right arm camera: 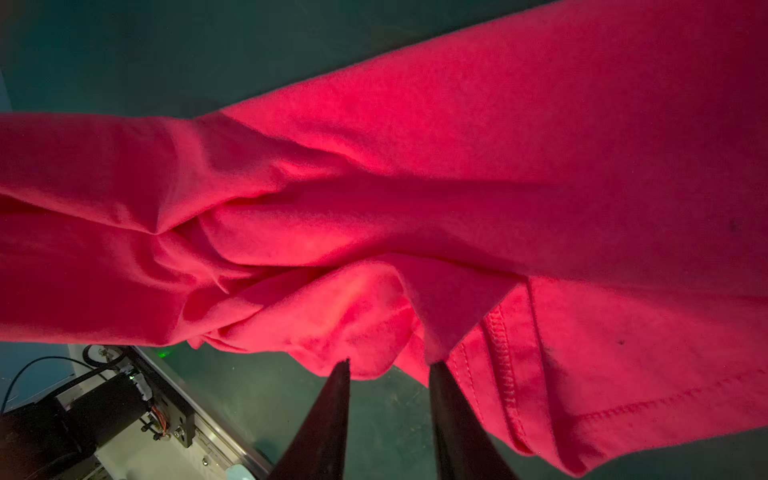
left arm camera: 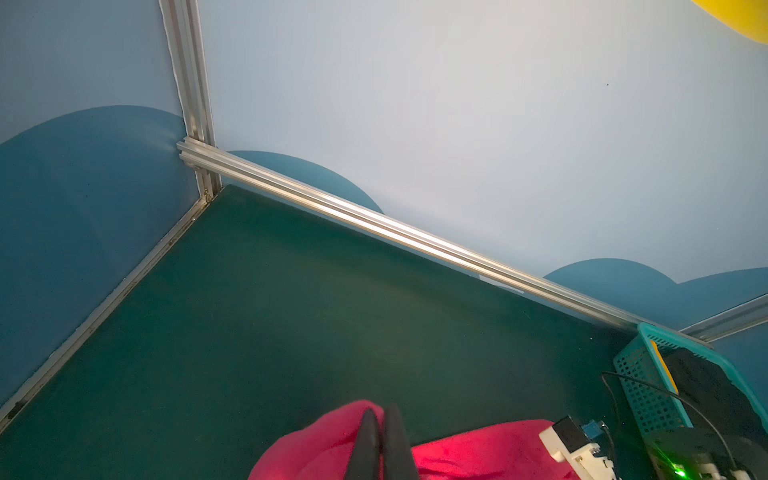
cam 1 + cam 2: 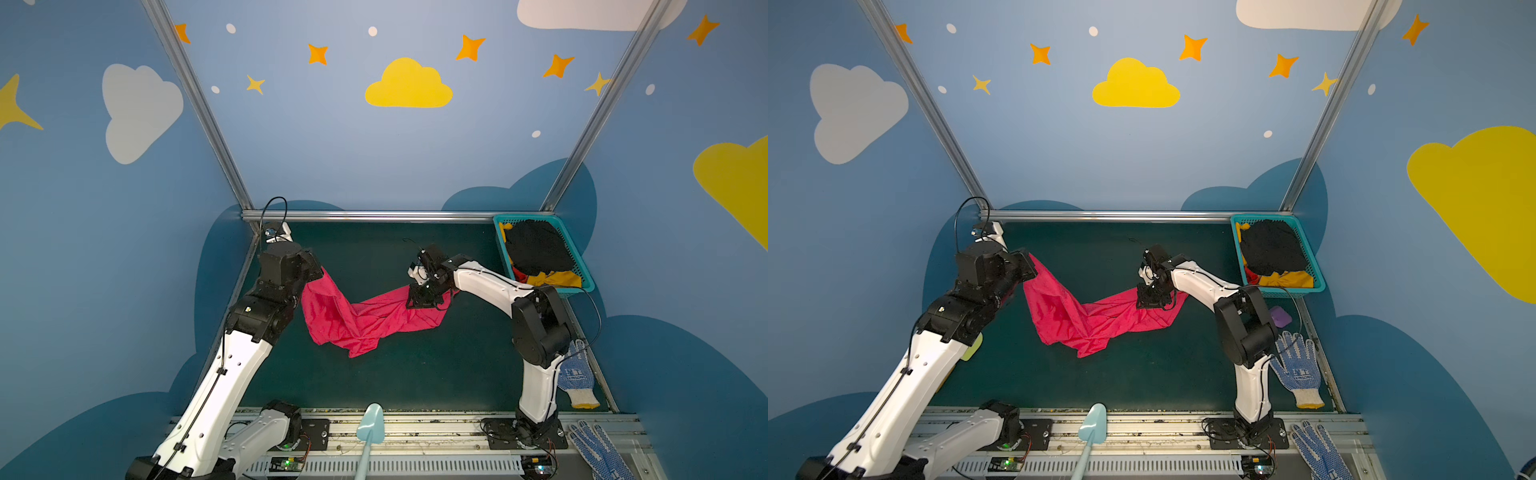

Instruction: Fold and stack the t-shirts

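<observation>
Hanging from the left gripper point(image 2: 380, 436), which is clenched on one edge, the shirt point(image 3: 357, 320) sags onto the table point(image 3: 415, 374). Right gripper point(image 1: 388, 368): jaws parted at a bunched fold beside the hem point(image 1: 503, 357). Cloth looks light, limp and prone to slip; best taken at the stitched hem corners.

Left jaws, pink t-shirt point(image 3: 353, 320) corner — hidden behind the wrist point(image 3: 286, 266) in both top views.

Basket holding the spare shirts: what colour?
Teal basket, clearest in a top view.
</observation>
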Tool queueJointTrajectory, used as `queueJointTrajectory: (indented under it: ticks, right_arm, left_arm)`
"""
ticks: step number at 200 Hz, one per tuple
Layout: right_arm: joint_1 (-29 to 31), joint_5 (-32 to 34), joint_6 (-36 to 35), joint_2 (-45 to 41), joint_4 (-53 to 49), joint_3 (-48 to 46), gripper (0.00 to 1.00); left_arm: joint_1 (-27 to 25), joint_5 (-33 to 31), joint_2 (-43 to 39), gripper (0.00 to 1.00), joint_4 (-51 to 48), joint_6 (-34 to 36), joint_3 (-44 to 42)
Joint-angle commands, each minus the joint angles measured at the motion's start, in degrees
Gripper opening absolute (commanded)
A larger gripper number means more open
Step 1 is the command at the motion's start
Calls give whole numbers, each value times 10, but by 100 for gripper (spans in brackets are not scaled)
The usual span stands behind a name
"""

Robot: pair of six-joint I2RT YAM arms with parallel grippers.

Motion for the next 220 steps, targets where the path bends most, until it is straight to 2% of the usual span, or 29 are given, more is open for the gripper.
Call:
queueJointTrajectory:
  ticks: [1,45,74,105,120,181,192,220]
  right_arm:
    - [0,-7,3,20,1,-6,36]
    - [0,-6,5,38,10,-12,37]
    - [-1,17,4,45,-1,-9,45]
    - [-1,17,8,45,6,-19,45]
    - [0,8,13,48,12,-22,41]
    - [8,4,18,47,13,-21,15]
    - [8,11,17,44,9,-21,17]
    - [7,48,11,29,0,-30,31]
  left_arm:
    - [2,-9,-13,5,-4,9,-1]
    - [3,-10,-16,5,-6,9,-5]
    - [3,-11,-14,5,-8,10,-5]
    - [3,-10,-14,5,-7,10,-6]
    - [3,-10,-13,5,-6,9,-7]
    - [3,-11,-15,5,-7,9,-8]
    - [3,-12,-15,5,-8,9,-9]
    - [3,-16,-15,5,-8,12,-9]
